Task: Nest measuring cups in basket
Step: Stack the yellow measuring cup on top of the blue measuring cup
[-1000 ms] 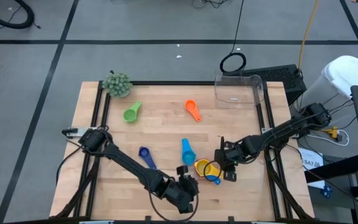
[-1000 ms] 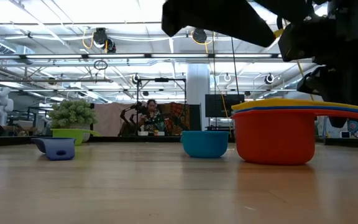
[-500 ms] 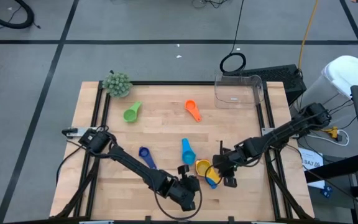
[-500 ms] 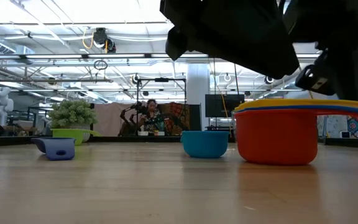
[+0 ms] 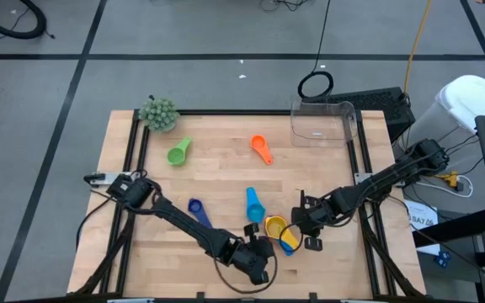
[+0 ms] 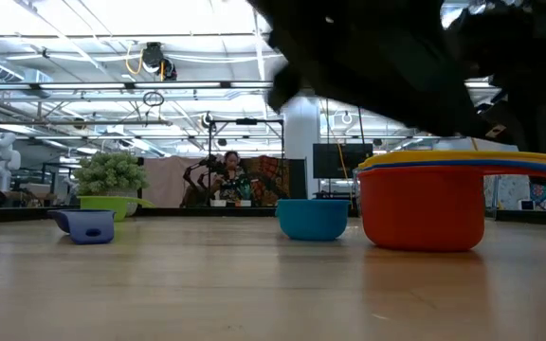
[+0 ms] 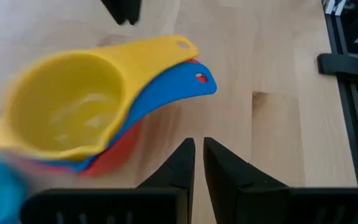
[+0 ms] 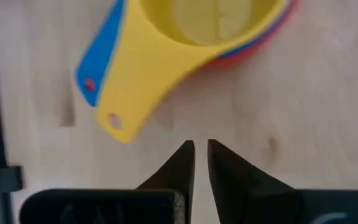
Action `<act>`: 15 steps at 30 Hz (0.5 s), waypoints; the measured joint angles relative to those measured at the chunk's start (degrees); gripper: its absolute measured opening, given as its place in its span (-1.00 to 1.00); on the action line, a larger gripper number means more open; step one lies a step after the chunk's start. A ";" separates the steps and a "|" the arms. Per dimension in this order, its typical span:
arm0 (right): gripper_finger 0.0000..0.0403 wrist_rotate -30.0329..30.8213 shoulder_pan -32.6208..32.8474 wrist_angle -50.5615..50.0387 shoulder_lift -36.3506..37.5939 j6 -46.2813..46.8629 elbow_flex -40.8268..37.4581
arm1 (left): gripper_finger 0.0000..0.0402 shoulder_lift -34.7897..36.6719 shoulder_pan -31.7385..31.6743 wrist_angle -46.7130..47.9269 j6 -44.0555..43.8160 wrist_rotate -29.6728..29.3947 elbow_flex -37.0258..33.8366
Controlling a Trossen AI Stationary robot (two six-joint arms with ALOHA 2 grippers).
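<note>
high view shows nested stack of cups [image 5: 278, 229] near front edge of table [image 5: 217, 177], yellow cup [image 7: 73, 115] on top, blue one and red one under it. left gripper [image 5: 258, 251] just beside stack on one side, right gripper [image 5: 308, 231] just beside on other side. left wrist view: fingers [image 7: 179, 165] almost together, only thin gap, nothing between them. right wrist view: same narrow gap, empty, handles [image 8: 114, 81] lying just ahead of tips.

still loose on table: light blue cup [image 5: 253, 204], dark blue cup [image 5: 197, 210], green cup [image 5: 178, 152], orange cup [image 5: 262, 148]. basket [image 5: 322, 123] stands at far right corner, well apart from stack, seems empty.

probably light, stiff plastic, smooth and slippery; stack may slide or come apart if pushed. best taken by flat handles, pinched together, or across rim of bowl.
</note>
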State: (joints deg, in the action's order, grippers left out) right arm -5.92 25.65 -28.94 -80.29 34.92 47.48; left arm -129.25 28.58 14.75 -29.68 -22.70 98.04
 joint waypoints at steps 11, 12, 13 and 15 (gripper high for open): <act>-0.86 0.18 1.27 1.80 0.00 0.88 -0.02 | -0.83 -3.21 -2.19 -2.39 2.02 3.19 -0.04; -0.88 0.23 1.28 2.21 0.00 1.13 -0.04 | -0.83 -3.21 -2.54 -2.39 2.15 3.17 -0.04; -0.90 0.43 1.42 2.86 0.00 1.43 -0.04 | -0.83 -3.21 -2.99 -2.35 2.17 3.15 -0.04; -0.96 1.63 1.82 3.82 -0.01 1.86 -0.04 | -0.83 -3.21 -3.82 -2.34 2.19 3.15 -0.04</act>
State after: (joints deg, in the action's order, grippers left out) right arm -4.29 27.47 -25.12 -80.30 36.78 47.44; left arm -132.46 24.75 12.41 -27.49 -19.55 98.00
